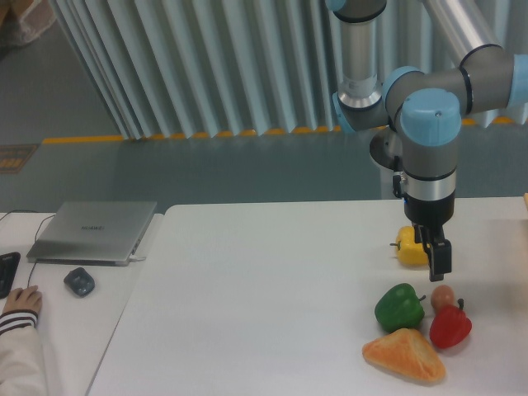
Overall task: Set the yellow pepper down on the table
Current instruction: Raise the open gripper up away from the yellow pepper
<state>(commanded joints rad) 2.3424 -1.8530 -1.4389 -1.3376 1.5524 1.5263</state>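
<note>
The yellow pepper [409,248] lies on the white table [264,289] at the right, its short stem pointing left. My gripper [432,254] hangs straight down over the pepper's right side, with one dark finger [440,257] in front of it. The fingers look open and are well above the pepper's height. Nothing is lifted. The pepper's right edge is hidden behind the finger.
In front of the yellow pepper sit a green pepper [400,307], a small brown egg-like item [443,296], a red pepper [450,326] and an orange-tan bread wedge [404,355]. On the adjoining desk at left are a laptop [92,232], a mouse [79,281] and a person's hand [20,302].
</note>
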